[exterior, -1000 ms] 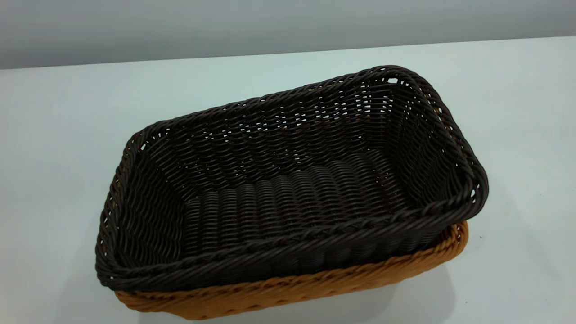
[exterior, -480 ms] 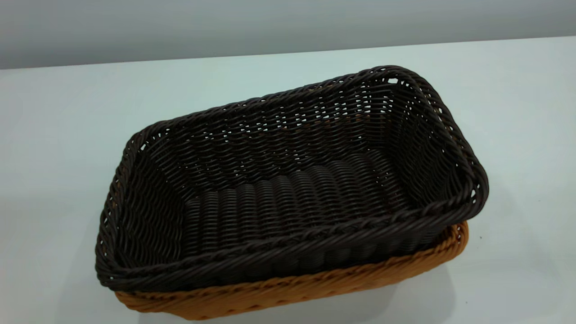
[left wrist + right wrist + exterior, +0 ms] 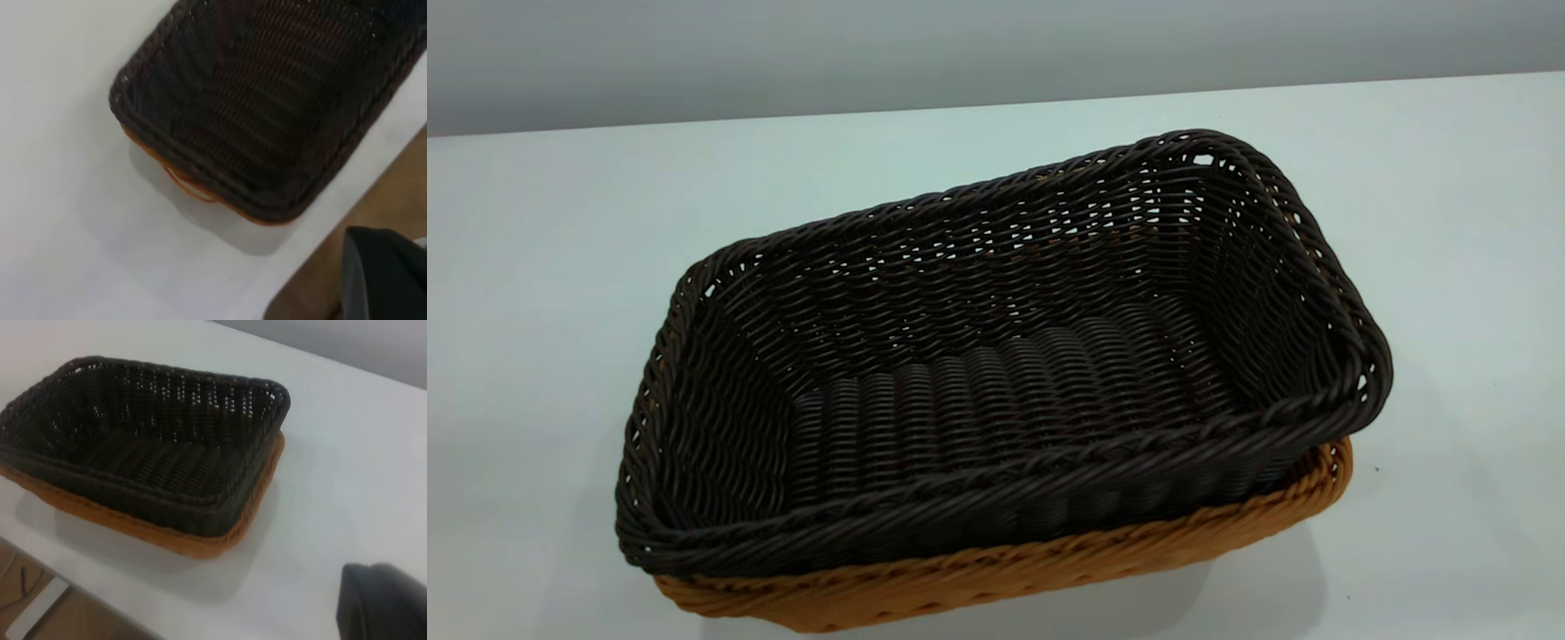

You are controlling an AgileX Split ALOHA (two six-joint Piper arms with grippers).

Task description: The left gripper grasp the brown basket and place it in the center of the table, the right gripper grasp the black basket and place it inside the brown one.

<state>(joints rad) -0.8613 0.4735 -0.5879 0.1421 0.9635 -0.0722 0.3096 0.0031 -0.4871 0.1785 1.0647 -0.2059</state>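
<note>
The black basket (image 3: 996,391) sits nested inside the brown basket (image 3: 1049,564) in the middle of the white table (image 3: 560,222). Its dark rim stands above the orange-tan rim, which shows only along the near side and the right corner. Neither gripper shows in the exterior view. In the left wrist view, a dark part of the left gripper (image 3: 387,273) shows off the table's edge, well apart from the black basket (image 3: 267,100) and the brown basket's loop handle (image 3: 193,190). In the right wrist view, a dark part of the right gripper (image 3: 383,600) is over bare table, apart from both baskets (image 3: 147,447).
The table edge and brown floor (image 3: 387,193) lie close to the baskets on the near side. A grey wall (image 3: 960,44) runs behind the table's far edge. Bare tabletop (image 3: 333,453) surrounds the baskets.
</note>
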